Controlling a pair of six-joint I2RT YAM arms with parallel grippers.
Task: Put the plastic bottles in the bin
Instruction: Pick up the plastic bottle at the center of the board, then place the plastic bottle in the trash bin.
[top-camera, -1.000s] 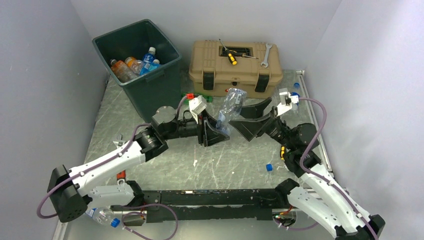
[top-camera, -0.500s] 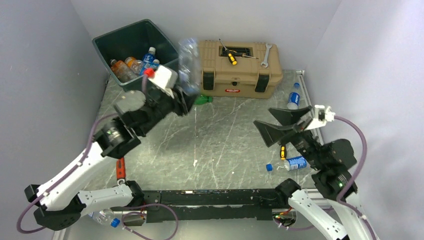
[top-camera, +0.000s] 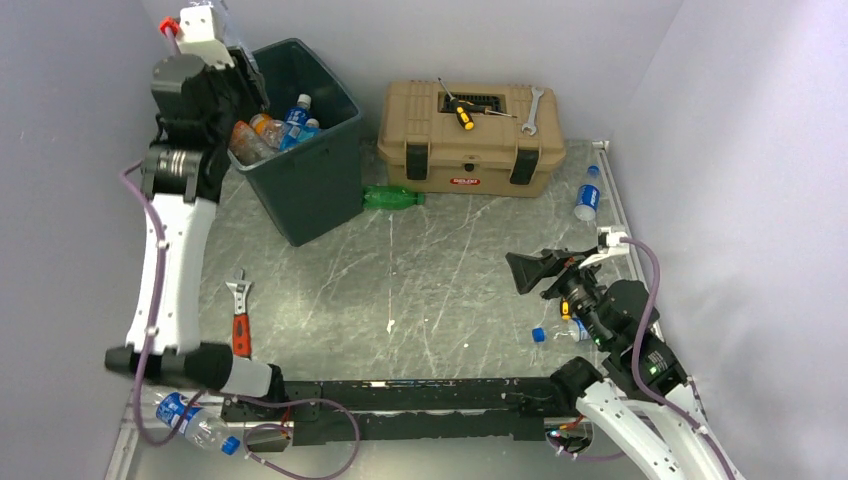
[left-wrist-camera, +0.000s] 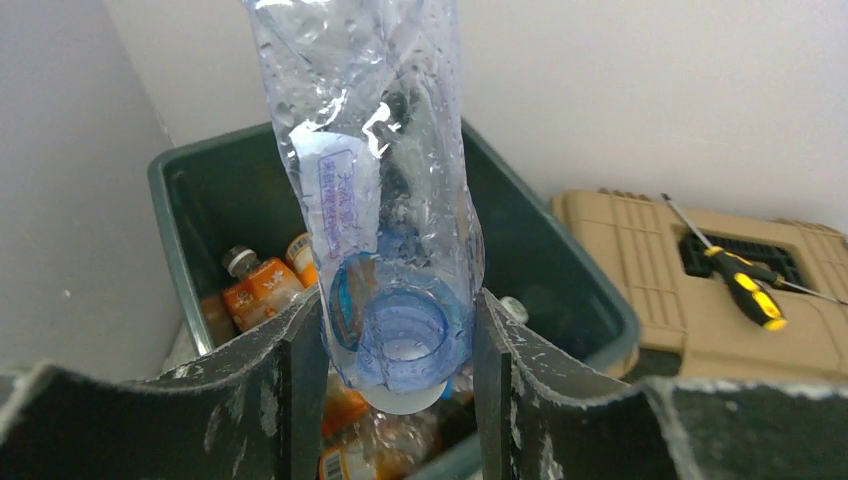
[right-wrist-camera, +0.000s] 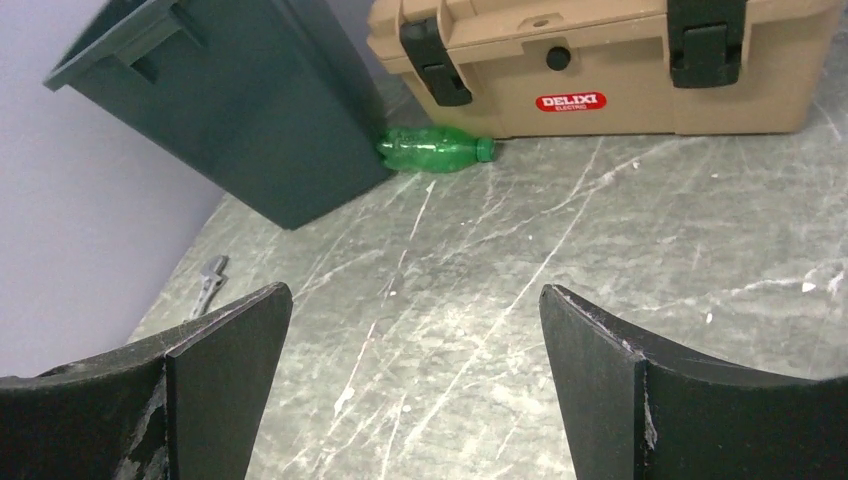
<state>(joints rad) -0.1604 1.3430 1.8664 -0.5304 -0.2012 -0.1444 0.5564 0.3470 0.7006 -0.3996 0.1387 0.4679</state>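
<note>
Because the bin (top-camera: 300, 190) is tall, the left gripper (left-wrist-camera: 400, 335) is raised above its rim, on the side away from the toolbox (top-camera: 470, 125). Its jaws are clamped on one end of a clear crushed bottle (left-wrist-camera: 370, 150). The bottle sticks out past the jaws and seems to hang over the bin's open mouth. Letting go should therefore drop it among the orange and blue-labelled bottles (left-wrist-camera: 262, 290) already lying at the bin's bottom. I judge this to be the release step.

The right gripper (right-wrist-camera: 412, 292) is spread wide and holds nothing. It sits high over the table (right-wrist-camera: 620, 260), well apart from the bin and facing it, probably to keep out of the left arm's way and be ready for another pick.

A green bottle (right-wrist-camera: 435, 148) lies on its side just beside the bin's base, between bin and toolbox, and looks the easiest target. Farther from the bin lie a blue-label bottle (top-camera: 588, 198) beyond the toolbox and a blue-cap bottle (top-camera: 195, 425) by the arm bases.
</note>
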